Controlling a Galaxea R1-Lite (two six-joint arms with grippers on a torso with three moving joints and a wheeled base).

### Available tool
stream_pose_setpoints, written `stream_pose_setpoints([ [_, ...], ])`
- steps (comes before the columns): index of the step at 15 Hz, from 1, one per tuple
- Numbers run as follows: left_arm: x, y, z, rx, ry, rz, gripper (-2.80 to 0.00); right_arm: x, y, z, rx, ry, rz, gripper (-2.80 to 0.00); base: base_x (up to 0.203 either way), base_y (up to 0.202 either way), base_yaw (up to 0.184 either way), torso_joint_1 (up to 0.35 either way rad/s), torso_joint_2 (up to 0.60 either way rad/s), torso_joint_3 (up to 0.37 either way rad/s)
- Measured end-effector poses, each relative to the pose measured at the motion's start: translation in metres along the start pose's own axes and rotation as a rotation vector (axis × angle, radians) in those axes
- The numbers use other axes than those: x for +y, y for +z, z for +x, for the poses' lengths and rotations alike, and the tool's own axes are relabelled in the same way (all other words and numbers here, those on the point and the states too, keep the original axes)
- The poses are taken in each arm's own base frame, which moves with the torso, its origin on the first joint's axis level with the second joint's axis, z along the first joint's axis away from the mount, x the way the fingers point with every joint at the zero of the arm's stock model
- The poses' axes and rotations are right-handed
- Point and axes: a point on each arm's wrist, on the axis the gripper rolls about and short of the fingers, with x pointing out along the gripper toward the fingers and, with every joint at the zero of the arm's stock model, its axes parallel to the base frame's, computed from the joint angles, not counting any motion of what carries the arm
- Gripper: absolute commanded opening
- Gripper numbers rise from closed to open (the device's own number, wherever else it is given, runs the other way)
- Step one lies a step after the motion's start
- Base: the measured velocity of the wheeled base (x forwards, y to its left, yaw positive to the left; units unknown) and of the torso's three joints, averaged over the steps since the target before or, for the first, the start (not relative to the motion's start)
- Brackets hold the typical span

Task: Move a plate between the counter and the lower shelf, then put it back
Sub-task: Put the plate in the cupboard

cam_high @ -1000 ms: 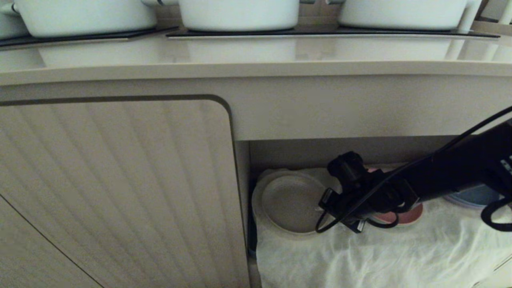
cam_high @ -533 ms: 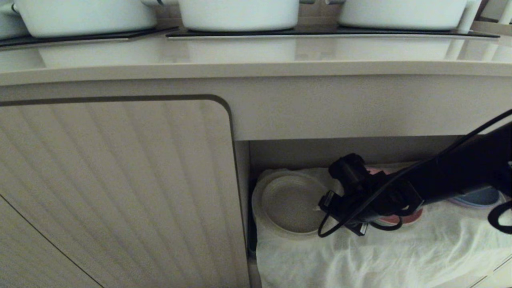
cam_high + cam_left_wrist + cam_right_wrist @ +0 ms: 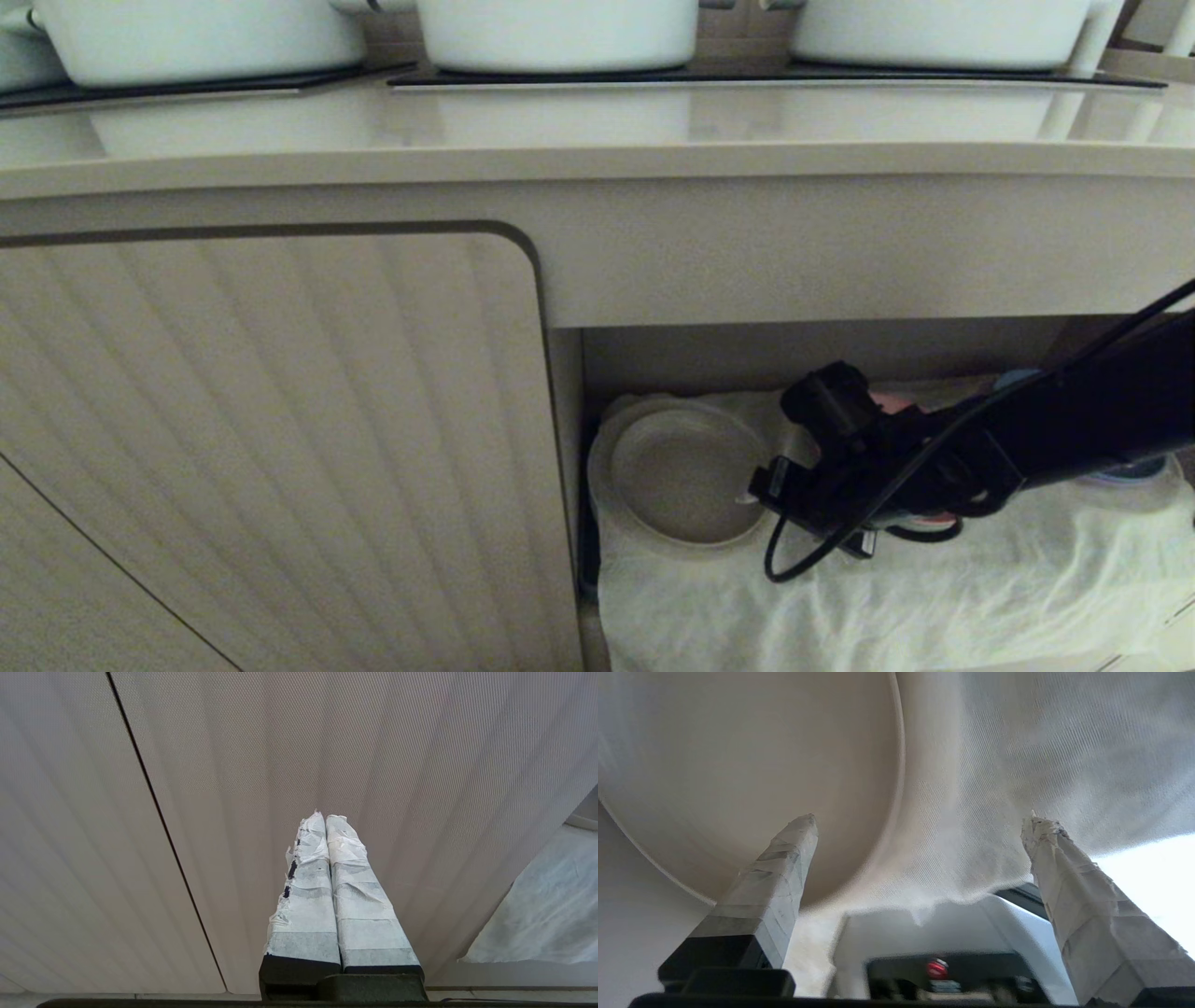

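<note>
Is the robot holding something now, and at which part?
Nothing is held. The right hand is open beside the plate on the lower shelf; the left hand is shut on nothing.

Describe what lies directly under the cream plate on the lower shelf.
The plate rests on the wrinkled whitish cloth draping the lower shelf. The shelf floor beneath the cloth is covered, so unseen.

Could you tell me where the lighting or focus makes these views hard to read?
Head view: dim, the lower shelf shadowed behind the dark right arm. Right wrist view: overexposed patch beside one finger, blurred parts below. Left wrist view: evenly lit, sharp.
</note>
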Motion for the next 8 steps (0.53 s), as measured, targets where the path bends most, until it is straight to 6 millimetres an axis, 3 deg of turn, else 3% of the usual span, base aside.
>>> stream_pose_setpoints([
  [8, 0.000, 0.000, 0.000, 0.000, 0.000, 0.000, -2.80, -0.014, -0.013, -0.017, 0.035, -0.011, -0.115, 0.00, 0.000, 0.000, 0.000, 0.000, 0.00, 0.000],
])
